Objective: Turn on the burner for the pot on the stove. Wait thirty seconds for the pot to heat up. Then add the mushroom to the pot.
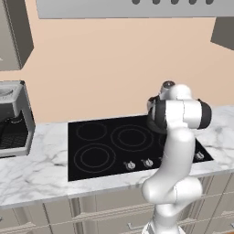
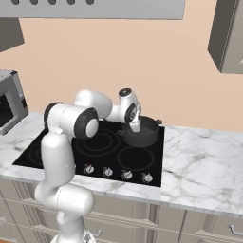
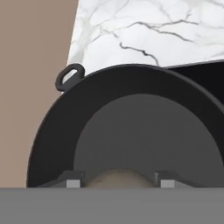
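The pincer [image 3: 118, 179] hangs directly above the open black pot [image 3: 131, 87], its fingertips [image 3: 74, 179] clenched on a tan mushroom [image 3: 117, 178]. The pot sits below on the stove's [image 2: 47, 152] back right burner.

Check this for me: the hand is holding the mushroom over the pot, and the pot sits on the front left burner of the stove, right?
Not quite. The pot sits on the back right burner of the stove, as the right base view shows. The rest holds: in the hand view the hand is over the pot with the mushroom between its fingers.
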{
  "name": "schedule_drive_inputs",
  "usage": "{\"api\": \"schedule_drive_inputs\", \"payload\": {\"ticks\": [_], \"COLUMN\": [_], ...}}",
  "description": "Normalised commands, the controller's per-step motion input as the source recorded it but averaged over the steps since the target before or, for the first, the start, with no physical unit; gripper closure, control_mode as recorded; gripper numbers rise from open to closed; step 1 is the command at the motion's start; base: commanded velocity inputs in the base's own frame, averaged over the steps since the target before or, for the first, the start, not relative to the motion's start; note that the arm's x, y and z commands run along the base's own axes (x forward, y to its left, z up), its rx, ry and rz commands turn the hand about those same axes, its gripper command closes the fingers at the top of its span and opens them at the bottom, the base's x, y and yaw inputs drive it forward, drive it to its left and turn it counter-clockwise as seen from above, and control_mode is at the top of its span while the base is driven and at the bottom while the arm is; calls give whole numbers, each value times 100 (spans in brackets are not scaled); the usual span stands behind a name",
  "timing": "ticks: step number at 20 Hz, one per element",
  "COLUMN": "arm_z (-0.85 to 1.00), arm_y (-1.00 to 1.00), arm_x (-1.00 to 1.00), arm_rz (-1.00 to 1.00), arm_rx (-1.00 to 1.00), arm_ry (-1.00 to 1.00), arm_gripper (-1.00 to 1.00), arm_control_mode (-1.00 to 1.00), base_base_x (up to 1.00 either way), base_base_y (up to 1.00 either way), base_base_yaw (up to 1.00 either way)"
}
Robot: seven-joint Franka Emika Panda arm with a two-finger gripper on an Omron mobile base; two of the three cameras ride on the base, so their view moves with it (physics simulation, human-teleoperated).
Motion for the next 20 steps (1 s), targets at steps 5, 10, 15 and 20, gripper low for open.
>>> {"api": "schedule_drive_inputs", "payload": {"ticks": [5,10,15,20], "arm_z": [-43,-49,-52,-22], "arm_y": [0,-4,-3,-1], "arm_x": [22,38,4,-8], "arm_rz": [0,0,0,0], "arm_rx": [1,3,10,5], "arm_ry": [-1,-1,1,0], "arm_gripper": [100,100,-100,-100], "arm_control_mode": [-100,-100,-100,-100], "base_base_x": [0,0,0,0], "base_base_y": [0,0,0,0], "base_base_yaw": [0,0,0,0]}}
